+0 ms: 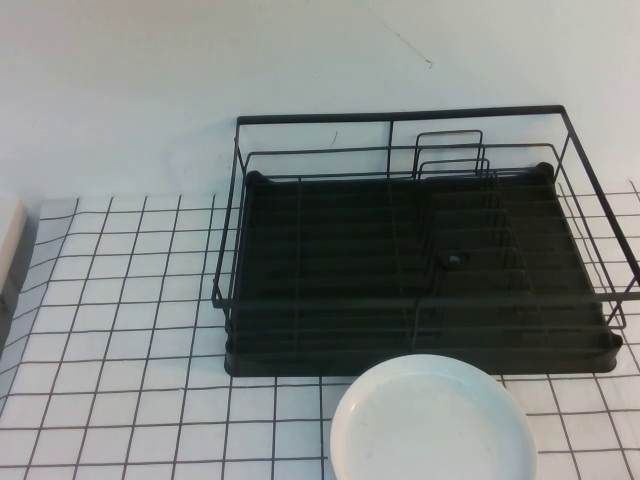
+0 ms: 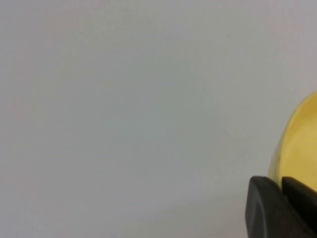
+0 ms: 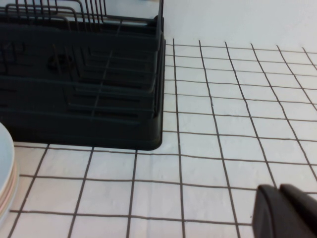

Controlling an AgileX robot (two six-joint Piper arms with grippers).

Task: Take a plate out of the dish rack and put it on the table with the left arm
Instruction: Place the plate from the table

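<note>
The pale-yellow plate shows only in the left wrist view, held in the air against a plain white wall. My left gripper is shut on its rim, one dark finger on each side. The left arm is out of the high view. The black wire dish rack stands at the middle and right of the tiled table and holds no plates. It also shows in the right wrist view. My right gripper is shut and empty, low over the table to the right of the rack.
A stack of plates, a white one on top, stands on the table just in front of the rack; its edge also shows in the right wrist view. A pale object sits at the table's far left edge. Bare tiles lie left of the rack.
</note>
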